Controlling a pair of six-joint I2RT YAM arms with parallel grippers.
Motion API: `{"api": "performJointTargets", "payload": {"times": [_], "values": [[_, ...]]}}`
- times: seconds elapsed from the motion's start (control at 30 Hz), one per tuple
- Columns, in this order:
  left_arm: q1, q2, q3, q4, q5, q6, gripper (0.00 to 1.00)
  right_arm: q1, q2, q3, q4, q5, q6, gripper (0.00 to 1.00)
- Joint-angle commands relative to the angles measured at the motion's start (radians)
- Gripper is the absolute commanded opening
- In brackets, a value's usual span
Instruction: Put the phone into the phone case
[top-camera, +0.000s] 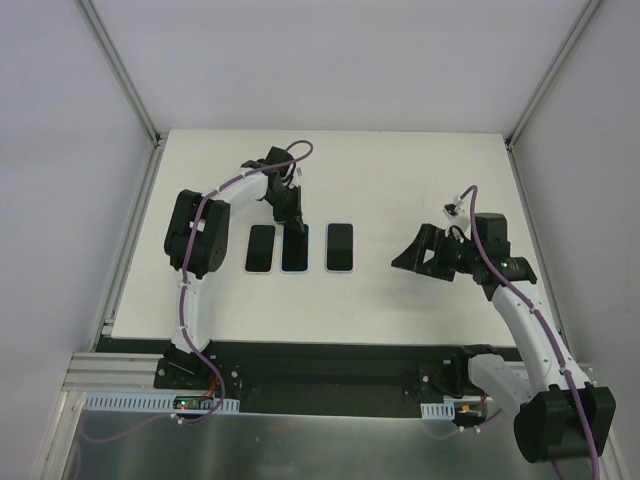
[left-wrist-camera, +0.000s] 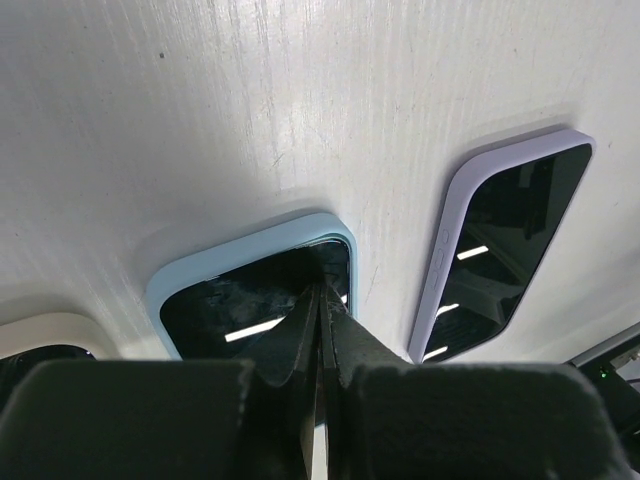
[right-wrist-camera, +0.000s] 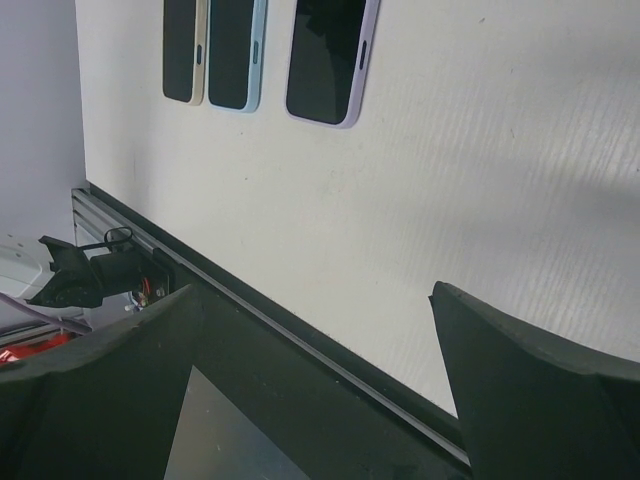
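The phone (left-wrist-camera: 215, 312) is a dark slab with a glossy black screen that mirrors strip lights, and it lies face up inside a light blue case (left-wrist-camera: 200, 272) whose rounded rim shows all round the glass. It rests flat on the white bench (top-camera: 400, 180), in the middle of a row of three. To its left, just beside it, is a cream-cased phone (top-camera: 261, 248), and to its right, a little further off, a lavender-cased phone (top-camera: 340, 247). That makes three phones, each in its own case, and two arms. The left gripper (left-wrist-camera: 322, 300) stands over the far end of the blue one, its fingers (left-wrist-camera: 345, 345) pressed together with nothing between them and their tips down on the screen. The right gripper (right-wrist-camera: 312, 290) hangs well apart to the right, its fingers (right-wrist-camera: 540, 390) spread wide and holding nothing.
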Motion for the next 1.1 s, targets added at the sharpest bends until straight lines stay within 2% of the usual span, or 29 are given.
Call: {"api": "performJointTargets", "payload": {"times": [0.0,0.23,0.6,0.87,1.0,1.07], "values": [[0.003,0.087,0.009,-0.085,-0.086,0.041,0.00,-0.006,-0.040,0.014,-0.034,0.028,-0.026,0.99],[-0.023,0.133,0.066,-0.079,-0.033,0.021,0.00,-0.006,-0.040,0.025,-0.045,0.030,-0.026,0.99],[-0.022,0.081,0.171,-0.061,0.090,0.032,0.00,-0.006,-0.095,0.037,-0.076,0.037,-0.006,0.99],[-0.019,-0.189,0.209,-0.056,0.259,0.044,0.00,-0.005,-0.147,0.040,-0.117,0.056,-0.001,0.99],[-0.019,-0.339,0.145,-0.055,0.254,0.051,0.00,-0.005,-0.152,0.056,-0.140,0.065,0.002,0.99],[-0.019,-0.433,0.094,-0.055,0.238,0.059,0.05,-0.002,-0.163,0.065,-0.160,0.079,0.000,0.99]]}}
